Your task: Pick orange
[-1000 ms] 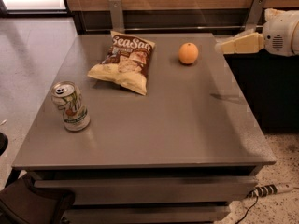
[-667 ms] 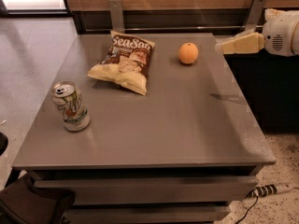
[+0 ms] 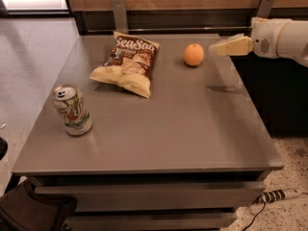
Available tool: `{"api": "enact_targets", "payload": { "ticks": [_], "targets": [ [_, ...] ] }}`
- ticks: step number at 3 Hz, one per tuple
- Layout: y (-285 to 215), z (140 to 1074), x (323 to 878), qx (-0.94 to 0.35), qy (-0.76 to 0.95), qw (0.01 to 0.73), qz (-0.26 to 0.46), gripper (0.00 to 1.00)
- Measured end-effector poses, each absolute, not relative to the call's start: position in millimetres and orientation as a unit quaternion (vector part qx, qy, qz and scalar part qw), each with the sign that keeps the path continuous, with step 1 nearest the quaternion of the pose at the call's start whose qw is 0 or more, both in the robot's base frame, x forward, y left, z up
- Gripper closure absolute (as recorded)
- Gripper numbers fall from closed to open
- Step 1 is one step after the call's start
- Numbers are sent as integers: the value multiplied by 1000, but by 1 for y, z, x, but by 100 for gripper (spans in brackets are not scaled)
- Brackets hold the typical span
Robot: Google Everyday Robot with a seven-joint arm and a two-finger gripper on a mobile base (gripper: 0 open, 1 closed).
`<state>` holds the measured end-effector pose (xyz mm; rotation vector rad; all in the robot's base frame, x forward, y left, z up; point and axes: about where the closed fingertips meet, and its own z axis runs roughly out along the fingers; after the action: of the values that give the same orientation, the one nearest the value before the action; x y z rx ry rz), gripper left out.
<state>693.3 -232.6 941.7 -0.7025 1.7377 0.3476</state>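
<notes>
The orange (image 3: 193,55) is a small round fruit sitting on the far part of the grey table (image 3: 168,129), right of a chip bag. My gripper (image 3: 216,47) comes in from the right on a white arm and hovers above the table's far right corner. Its tip points left at the orange, a short way to the right of it and not touching it.
A brown and yellow chip bag (image 3: 129,64) lies at the far middle-left. A soda can (image 3: 72,109) stands upright near the left edge. A wood-panelled wall with metal brackets runs behind the table. A power strip (image 3: 279,195) lies on the floor at lower right.
</notes>
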Motion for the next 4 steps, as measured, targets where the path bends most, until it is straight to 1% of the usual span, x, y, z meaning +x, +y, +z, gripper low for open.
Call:
{"api": "enact_targets", "payload": {
  "ticks": [1,2,4],
  "targets": [
    [-212,916,729,-301,737,575,191,0],
    [-198,895,747,-304,737,567,207,0],
    [-162,846,764,-318,737,548,235,0]
  ]
}}
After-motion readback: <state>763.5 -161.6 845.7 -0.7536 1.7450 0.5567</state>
